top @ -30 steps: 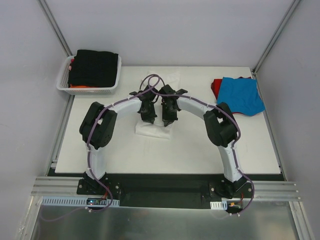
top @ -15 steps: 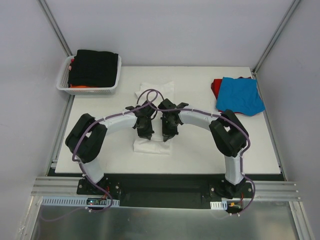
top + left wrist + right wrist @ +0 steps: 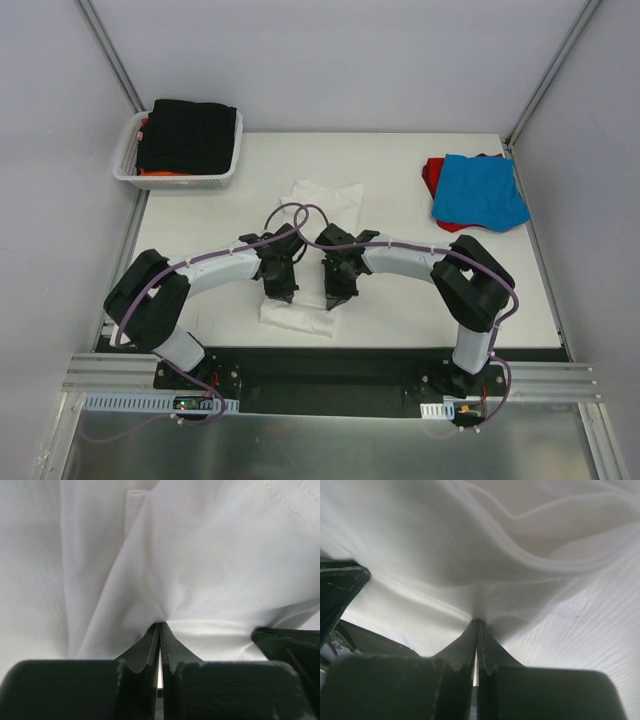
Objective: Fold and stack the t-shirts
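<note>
The white t-shirt (image 3: 322,198) lies centre frame, my arms hiding its middle. Upper left, a lattice basket (image 3: 124,166) holds a black t-shirt (image 3: 190,135); upper right, a blue t-shirt (image 3: 482,190) lies over a red t-shirt (image 3: 431,176). My left gripper (image 3: 281,293) and right gripper (image 3: 335,298) each clamp white cloth, dragged lower than a moment ago.

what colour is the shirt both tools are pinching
The shirt is plain white, clearest in the left wrist view.
</note>
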Motion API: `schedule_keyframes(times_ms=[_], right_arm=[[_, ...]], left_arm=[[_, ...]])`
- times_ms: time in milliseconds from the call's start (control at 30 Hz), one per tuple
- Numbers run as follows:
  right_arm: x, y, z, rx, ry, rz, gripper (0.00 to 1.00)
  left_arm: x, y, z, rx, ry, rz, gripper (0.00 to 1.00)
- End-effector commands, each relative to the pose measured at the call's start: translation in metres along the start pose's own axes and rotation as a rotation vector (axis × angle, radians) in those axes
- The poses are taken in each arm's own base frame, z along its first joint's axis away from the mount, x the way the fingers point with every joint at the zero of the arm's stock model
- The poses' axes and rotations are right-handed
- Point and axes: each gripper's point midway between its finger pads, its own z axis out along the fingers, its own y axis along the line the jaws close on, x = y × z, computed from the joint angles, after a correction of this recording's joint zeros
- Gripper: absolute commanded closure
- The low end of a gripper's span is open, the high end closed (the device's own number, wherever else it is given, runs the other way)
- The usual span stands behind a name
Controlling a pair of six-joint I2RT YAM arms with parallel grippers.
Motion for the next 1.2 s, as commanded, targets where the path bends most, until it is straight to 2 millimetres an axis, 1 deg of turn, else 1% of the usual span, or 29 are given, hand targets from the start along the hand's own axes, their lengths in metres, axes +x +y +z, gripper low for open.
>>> schedule_keyframes(times_ms=[0,33,133,300,500,700,800,833,867,900,933,967,1000,1033,1067,1100,1133,1167], right_arm=[[0.026,-0.037,-0.007,0.139,0.067,0.04,0.99],[0.026,-0.037,-0.009,0.138,0.063,0.041,0.99],[0.024,-0.036,-0.015,0.135,0.051,0.047,0.99],[0.026,-0.039,-0.021,0.149,0.04,0.055,0.99],[0.022,-0.044,-0.023,0.162,0.028,0.065,0.99],[0.016,-0.048,-0.025,0.163,0.02,0.068,0.99],[0.013,-0.046,-0.029,0.153,0.013,0.056,0.99],[0.011,-0.044,-0.03,0.144,0.007,0.049,0.99],[0.008,-0.039,-0.034,0.129,-0.008,0.041,0.99],[0.007,-0.038,-0.038,0.122,-0.015,0.038,0.95],[0.003,-0.037,-0.041,0.113,-0.026,0.04,0.86],[0.002,-0.037,-0.046,0.11,-0.03,0.044,0.63],[-0.005,-0.032,-0.058,0.092,-0.064,0.043,0.53],[-0.01,-0.033,-0.065,0.085,-0.079,0.05,0.45],[-0.013,-0.032,-0.073,0.067,-0.092,0.04,0.31],[-0.019,-0.026,-0.087,0.033,-0.118,0.035,0.25],[-0.025,-0.028,-0.095,0.015,-0.134,0.039,0.19],[-0.027,-0.029,-0.101,0.004,-0.139,0.023,0.11]], left_arm=[[0.024,0.037,-0.008,-0.109,0.037,-0.008,1.0],[0.027,0.04,-0.008,-0.115,0.042,-0.006,1.0],[0.031,0.041,-0.012,-0.107,0.043,-0.01,1.0],[0.039,0.037,-0.015,-0.099,0.046,0.006,1.0],[0.045,0.031,-0.016,-0.096,0.049,0.03,1.0],[0.048,0.021,-0.018,-0.085,0.043,0.049,1.0],[0.045,0.015,-0.023,-0.074,0.029,0.062,1.0],[0.041,0.012,-0.026,-0.069,0.011,0.063,0.99],[0.039,0.01,-0.03,-0.066,0.001,0.066,0.95],[0.035,0.009,-0.033,-0.066,-0.012,0.075,0.9],[0.026,0.003,-0.04,-0.056,-0.043,0.078,0.75],[0.022,0.002,-0.047,-0.063,-0.055,0.085,0.67],[0.016,-0.001,-0.054,-0.063,-0.07,0.1,0.59],[0.001,-0.013,-0.067,-0.043,-0.12,0.103,0.47],[-0.006,-0.017,-0.075,-0.041,-0.141,0.109,0.27],[-0.01,-0.016,-0.083,-0.057,-0.151,0.128,0.16],[-0.024,-0.028,-0.099,-0.031,-0.196,0.125,0.08],[-0.032,-0.028,-0.105,-0.043,-0.222,0.125,0.01]])
